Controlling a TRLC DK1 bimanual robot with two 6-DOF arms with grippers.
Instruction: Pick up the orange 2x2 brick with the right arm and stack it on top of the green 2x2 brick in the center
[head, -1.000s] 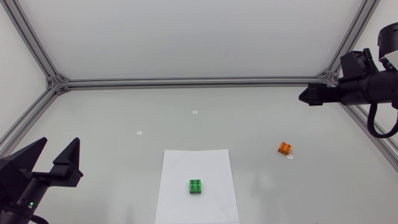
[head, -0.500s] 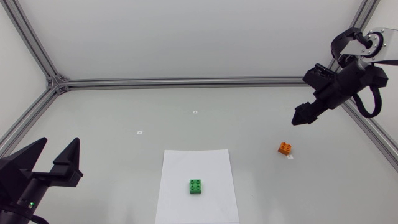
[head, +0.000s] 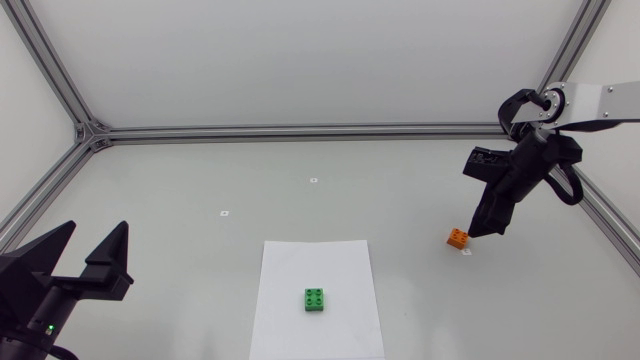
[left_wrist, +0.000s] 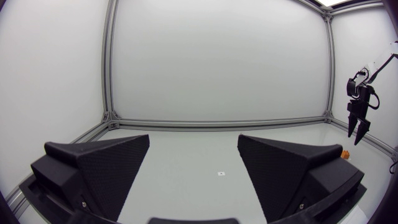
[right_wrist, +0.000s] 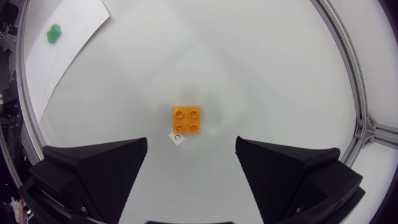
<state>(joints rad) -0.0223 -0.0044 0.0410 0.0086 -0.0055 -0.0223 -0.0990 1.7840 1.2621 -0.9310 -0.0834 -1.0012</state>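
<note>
A small printed label (right_wrist: 177, 139) lies beside the orange brick (right_wrist: 187, 120).

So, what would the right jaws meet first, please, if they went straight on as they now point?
Probably the orange 2x2 brick, on the table just ahead of the open jaws, though depth is unclear.

I saw the table (head: 200, 180) bearing a sheet (head: 340, 265); right of the sheet, well apart, lay an orange brick (head: 458, 237) and a tag (head: 467, 251).

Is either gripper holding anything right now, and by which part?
Nothing is held. The right gripper is open above the orange brick, not touching it; the left gripper is open and empty.
</note>
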